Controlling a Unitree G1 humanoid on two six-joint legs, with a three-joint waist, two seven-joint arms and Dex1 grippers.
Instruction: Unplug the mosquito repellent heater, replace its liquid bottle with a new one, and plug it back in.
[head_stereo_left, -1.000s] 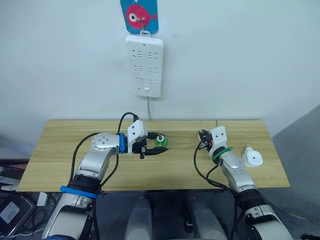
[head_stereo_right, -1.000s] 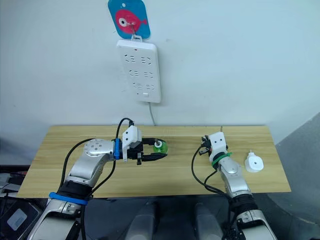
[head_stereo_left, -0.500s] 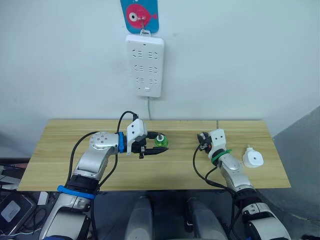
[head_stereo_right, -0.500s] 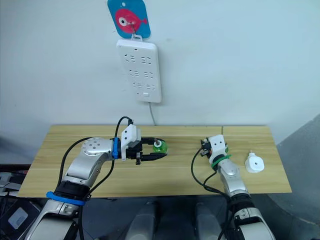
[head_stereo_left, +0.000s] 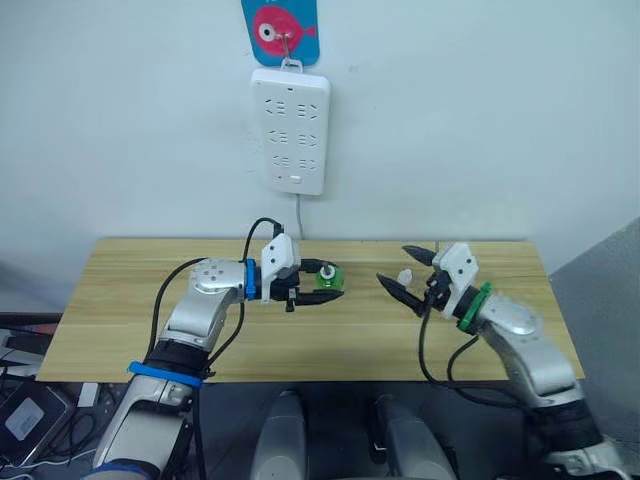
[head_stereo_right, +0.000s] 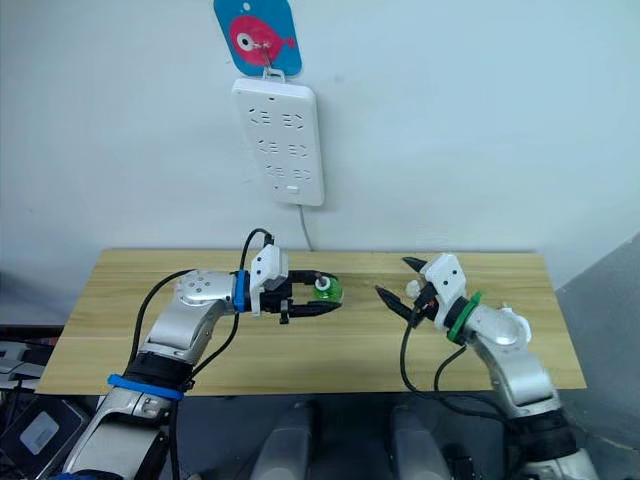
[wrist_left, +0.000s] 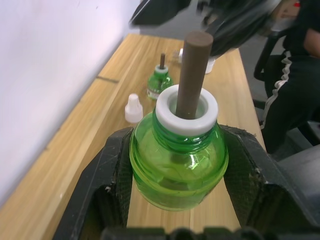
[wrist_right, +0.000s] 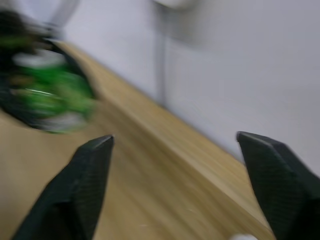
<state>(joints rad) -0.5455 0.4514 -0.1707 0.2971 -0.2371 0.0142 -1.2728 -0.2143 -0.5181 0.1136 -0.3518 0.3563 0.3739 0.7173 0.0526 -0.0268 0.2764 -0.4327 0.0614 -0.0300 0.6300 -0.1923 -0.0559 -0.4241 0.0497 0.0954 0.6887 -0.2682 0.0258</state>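
Note:
My left gripper (head_stereo_left: 318, 287) is shut on a green liquid bottle (head_stereo_left: 326, 278) with a white collar and brown wick (wrist_left: 194, 70), held well above the wooden table (head_stereo_left: 110, 300). My right gripper (head_stereo_left: 393, 265) stands open holding nothing, a short way to the right of that bottle and pointing at it. Beyond the held bottle, the left wrist view shows a second green bottle (wrist_left: 160, 83) standing upright on the table with a small white cap (wrist_left: 133, 107) beside it. The cap (head_stereo_left: 405, 274) lies on the table below, seen between my right gripper's open fingers. The mosquito repellent heater is hidden behind my right arm.
A long white power strip (head_stereo_left: 289, 130) hangs on the wall above the table's back edge, under a blue and pink fish hook (head_stereo_left: 279, 30), with its cord (head_stereo_left: 298, 215) running down. A person in dark clothes (wrist_left: 295, 60) sits past the table's right end.
My right gripper has opened, lifted and swung left toward the held bottle, and its arm now covers the spot where the heater lay. The left gripper has edged right with the bottle.

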